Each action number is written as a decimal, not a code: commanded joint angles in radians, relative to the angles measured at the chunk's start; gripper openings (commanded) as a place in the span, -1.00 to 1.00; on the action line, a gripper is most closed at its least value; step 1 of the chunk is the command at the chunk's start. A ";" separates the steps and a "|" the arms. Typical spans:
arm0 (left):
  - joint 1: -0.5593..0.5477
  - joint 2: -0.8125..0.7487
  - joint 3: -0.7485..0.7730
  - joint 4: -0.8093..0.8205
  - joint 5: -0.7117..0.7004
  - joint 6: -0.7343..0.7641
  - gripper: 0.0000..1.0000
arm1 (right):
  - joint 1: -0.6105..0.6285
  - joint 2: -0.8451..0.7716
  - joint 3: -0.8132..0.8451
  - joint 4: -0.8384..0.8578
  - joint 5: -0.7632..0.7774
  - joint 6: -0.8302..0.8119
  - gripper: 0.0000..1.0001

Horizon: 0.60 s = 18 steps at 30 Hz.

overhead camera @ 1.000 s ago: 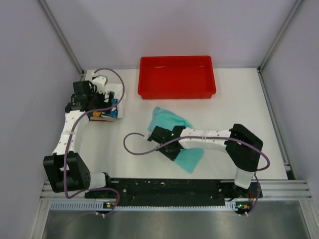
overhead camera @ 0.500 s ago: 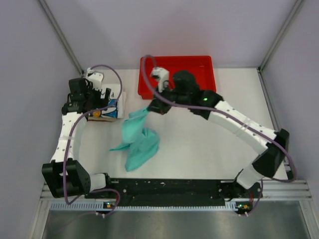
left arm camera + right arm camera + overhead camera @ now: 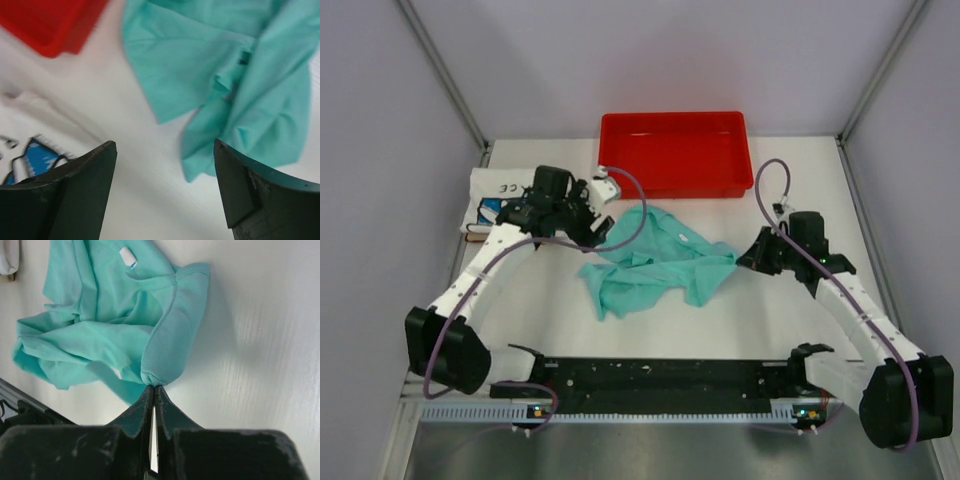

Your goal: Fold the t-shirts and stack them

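The teal-green t-shirt (image 3: 660,262) lies crumpled in the middle of the table. My right gripper (image 3: 744,260) is at its right edge, shut on a fold of the teal t-shirt (image 3: 110,315); the tips of this gripper (image 3: 152,386) pinch the cloth. My left gripper (image 3: 600,232) hovers over the shirt's upper left edge. The left wrist view has this gripper (image 3: 164,145) open over bare table, with the teal cloth (image 3: 225,75) just beyond its right finger. The white printed t-shirt (image 3: 500,196) lies folded at the far left.
A red tray (image 3: 675,152) stands at the back centre, just behind the teal shirt. Its corner (image 3: 50,20) appears in the left wrist view, as does the white shirt's blue print (image 3: 30,156). Grey walls close in both sides.
The right arm has swung from the back centre to the right, dragging the teal shirt out across the table. The left arm has left the white shirt and moved right to the teal one.
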 commanded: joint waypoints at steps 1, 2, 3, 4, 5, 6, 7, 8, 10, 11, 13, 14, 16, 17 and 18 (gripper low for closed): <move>-0.113 0.021 -0.059 -0.242 0.159 0.149 0.63 | -0.031 -0.027 -0.007 0.033 0.040 -0.012 -1.00; -0.149 0.021 -0.080 -0.269 0.151 0.162 0.63 | -0.030 -0.019 -0.002 0.032 0.043 -0.014 -1.00; -0.184 0.021 -0.100 -0.290 0.133 0.169 0.62 | -0.030 -0.007 0.005 0.033 0.043 -0.015 -1.00; -0.211 0.018 -0.132 -0.298 0.103 0.170 0.63 | -0.031 0.005 0.016 0.035 0.043 -0.018 -1.00; -0.241 0.017 -0.159 -0.290 0.061 0.164 0.63 | -0.030 0.016 0.027 0.033 0.043 -0.023 -1.00; -0.264 0.018 -0.188 -0.261 0.021 0.144 0.63 | -0.030 0.030 0.040 0.032 0.043 -0.028 -1.00; -0.270 0.021 -0.208 -0.237 -0.028 0.121 0.64 | -0.030 0.039 0.053 0.030 0.043 -0.032 -1.00; -0.270 0.032 -0.222 -0.220 -0.065 0.100 0.64 | -0.030 0.045 0.060 0.027 0.043 -0.035 -1.00; -0.270 0.081 -0.214 -0.200 -0.178 0.046 0.65 | -0.030 0.050 0.073 0.027 0.044 -0.041 -1.00; -0.267 0.116 -0.196 -0.198 -0.203 0.013 0.65 | -0.031 0.051 0.074 0.026 0.049 -0.044 -1.00; -0.269 0.184 -0.168 -0.180 -0.220 -0.034 0.59 | -0.030 0.050 0.079 0.026 0.058 -0.051 -1.00; -0.269 0.217 -0.154 -0.171 -0.215 -0.043 0.52 | -0.030 0.051 0.082 0.024 0.063 -0.054 -1.00; -0.269 0.268 -0.131 -0.165 -0.227 -0.063 0.33 | -0.030 0.045 0.091 0.014 0.071 -0.057 -1.00; -0.269 0.283 -0.122 -0.166 -0.247 -0.065 0.21 | -0.030 0.038 0.097 0.009 0.075 -0.057 -1.00; -0.267 0.287 -0.122 -0.166 -0.272 -0.065 0.00 | -0.031 0.028 0.102 0.003 0.081 -0.058 -1.00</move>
